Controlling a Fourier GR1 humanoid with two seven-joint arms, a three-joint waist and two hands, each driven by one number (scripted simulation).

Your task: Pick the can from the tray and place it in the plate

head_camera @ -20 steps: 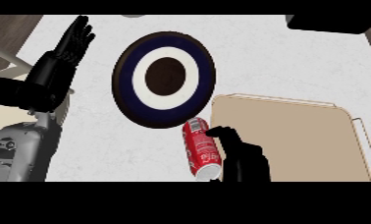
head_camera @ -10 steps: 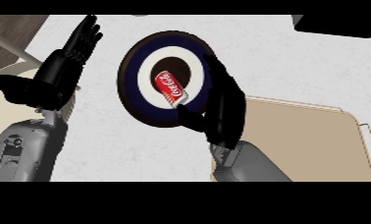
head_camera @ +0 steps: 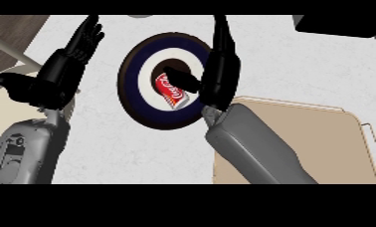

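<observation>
The red can (head_camera: 172,93) lies on its side on the round navy-and-white plate (head_camera: 140,59), partly on the plate's dark centre and partly on the white ring. My right hand (head_camera: 219,66) hovers over the plate's right half, open, with straight fingers pointing away from me. Its thumb (head_camera: 180,77) reaches left over the can's upper end and hides part of it. The beige tray (head_camera: 323,136) lies at the lower right, partly covered by my right forearm, and nothing shows on it. My left hand (head_camera: 62,74) rests open at the left, fingers up, away from the plate.
A dark object (head_camera: 337,24) sits at the far right corner of the white counter. A small grey object (head_camera: 143,16) shows at the far edge beyond the plate. A wooden surface (head_camera: 18,34) borders the counter at the upper left.
My right hand carried the can from the tray's edge onto the plate, then straightened its fingers off it. The can now lies on the plate. The left hand barely moved.
</observation>
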